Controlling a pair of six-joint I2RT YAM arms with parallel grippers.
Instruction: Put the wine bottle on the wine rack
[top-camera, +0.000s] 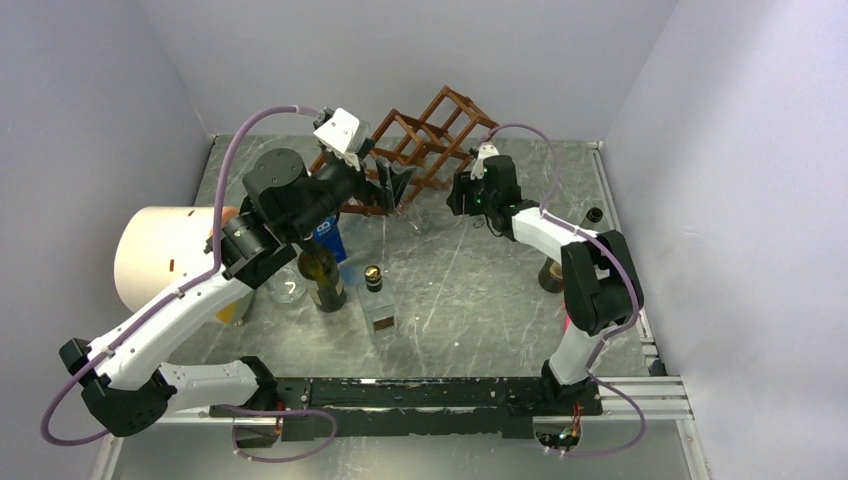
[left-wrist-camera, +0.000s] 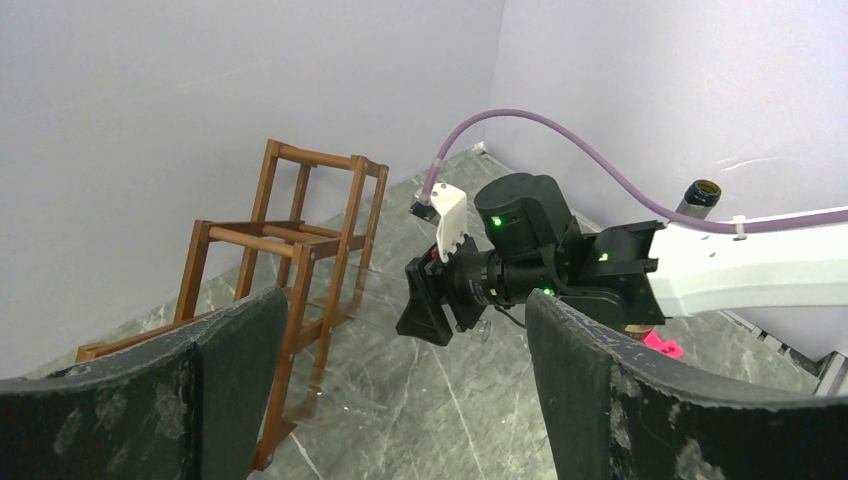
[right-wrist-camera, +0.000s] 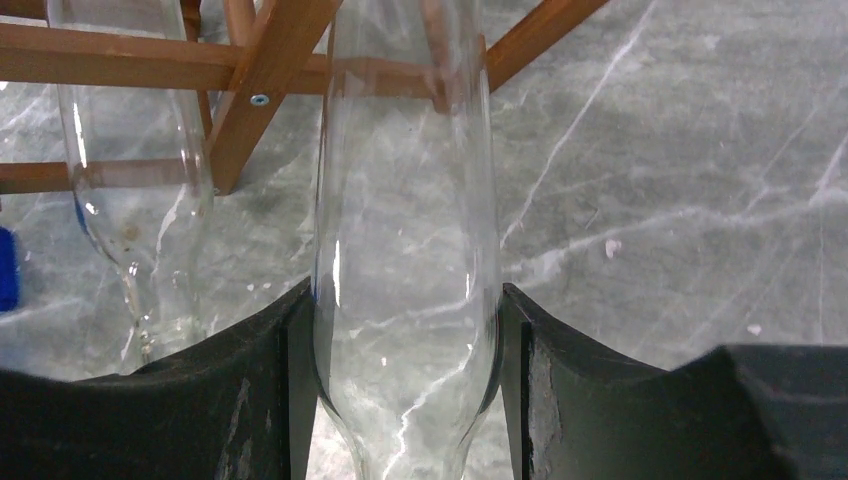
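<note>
Right gripper (right-wrist-camera: 405, 300) clamped on the clear wine bottle (right-wrist-camera: 405, 200), its dark fingers (right-wrist-camera: 270, 380) pressed against both sides of the glass just where the body narrows toward the neck. The wide body runs away from the wrist toward the wine rack (top-camera: 430, 135), whose wooden bars show through and around the bottle's far part. Cannot tell whether the glass rests on a bar or only overlaps it. A second clear bottle (right-wrist-camera: 130, 180) sits just left of the held one in the right wrist view, partly behind the rack's lower bars. The rack stands at the far middle of the grey marble table (top-camera: 480, 290), up against the back wall, reddish-brown with diamond-shaped cells. The right gripper is just in front of its right end. Left gripper (top-camera: 393, 187) is by the rack's left front, jaws wide apart with nothing between them, and its wrist camera looks across at the right gripper and the rack. Near-left of the rack on the table: a blue can (top-camera: 330, 238), a dark green bottle (top-camera: 322, 272) and a small square bottle with a gold cap (top-camera: 377, 300), all upright and well apart from both grippers. A white cylinder (top-camera: 165, 255) is at the left edge.
</note>
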